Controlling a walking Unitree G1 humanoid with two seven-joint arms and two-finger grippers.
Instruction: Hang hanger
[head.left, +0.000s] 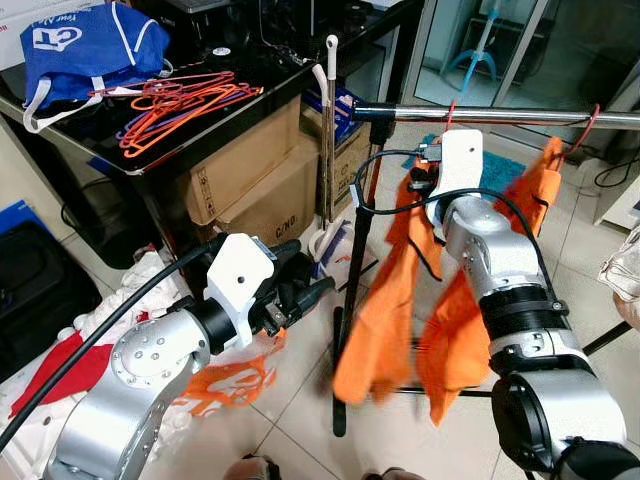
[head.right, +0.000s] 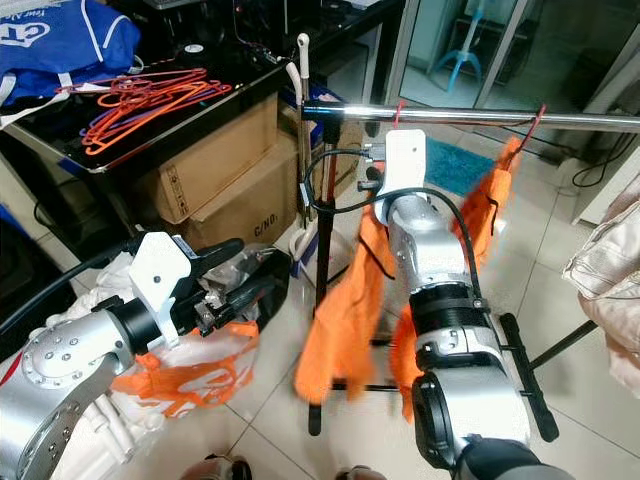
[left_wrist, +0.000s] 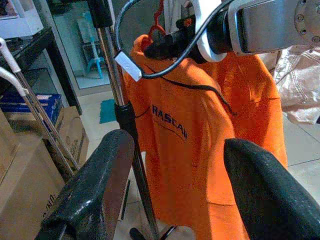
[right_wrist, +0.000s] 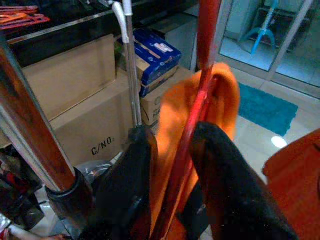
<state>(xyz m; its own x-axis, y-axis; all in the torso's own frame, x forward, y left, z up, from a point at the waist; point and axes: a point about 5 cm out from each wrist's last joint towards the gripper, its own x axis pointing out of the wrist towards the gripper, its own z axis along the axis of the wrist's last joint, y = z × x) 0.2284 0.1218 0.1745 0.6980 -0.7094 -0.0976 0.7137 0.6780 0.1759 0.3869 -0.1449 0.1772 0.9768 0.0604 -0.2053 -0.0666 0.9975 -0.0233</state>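
Note:
A red hanger (right_wrist: 200, 90) carrying an orange shirt (head.left: 385, 320) is at the chrome rail (head.left: 500, 115), its hook (head.left: 450, 110) curving over the bar. My right gripper (right_wrist: 172, 135) is raised just under the rail and shut on the hanger's red neck. A second orange shirt (head.left: 540, 190) hangs to its right on another red hanger (head.left: 590, 125). My left gripper (head.left: 318, 287) is low on the left, open and empty, pointing toward the rack's upright post (head.left: 355, 270).
Several red and orange hangers (head.left: 180, 100) lie on the black table (head.left: 150, 165) beside a blue bag (head.left: 90, 45). Cardboard boxes (head.left: 260, 180) sit under it. A white-handled pole (head.left: 328, 120) leans by the post. A plastic bag with orange print (head.left: 225, 385) lies on the tiled floor.

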